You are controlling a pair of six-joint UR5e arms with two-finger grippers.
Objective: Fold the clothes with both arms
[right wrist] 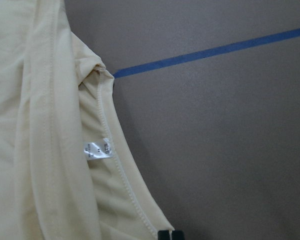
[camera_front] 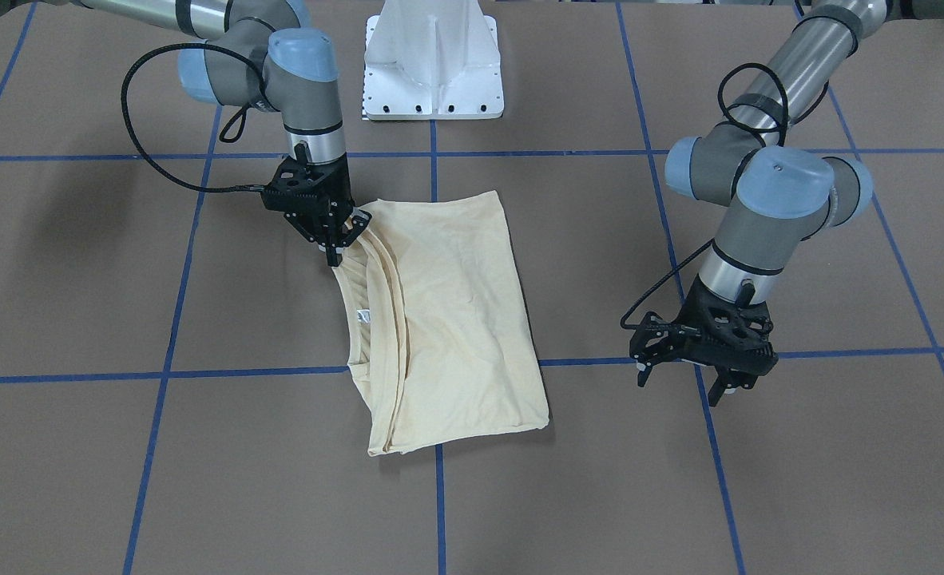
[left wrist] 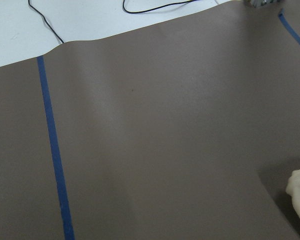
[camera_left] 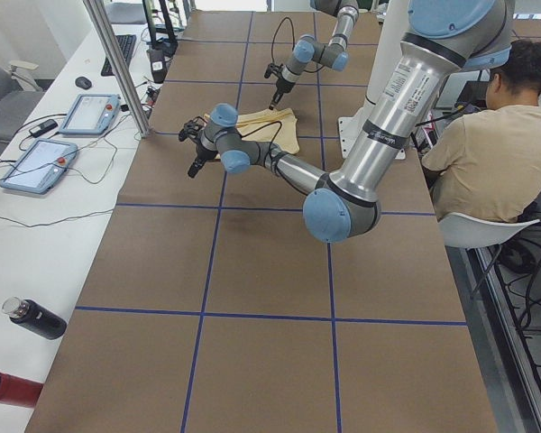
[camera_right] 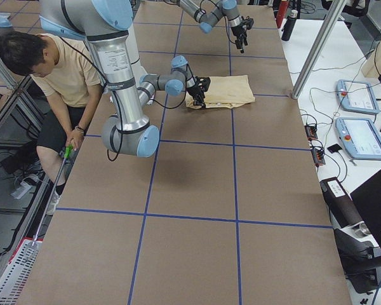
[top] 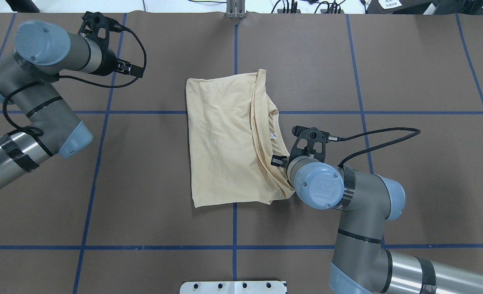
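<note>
The robot's left arm and right arm are grey metal tubes with light-blue joint caps and silver wrist collars. Black braided cables loop to the black, latticed left gripper and right gripper. One screw-ringed cap bears a UR logo.

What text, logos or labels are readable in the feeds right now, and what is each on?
"UR": logo on the blue joint cap of the right arm.
Neck label on the shirt: printed, too small to read.
Sticker on the left arm: too blurred to read.
Sticker on the right arm: too blurred to read.
No print shows on the shirt's visible faces.
</note>
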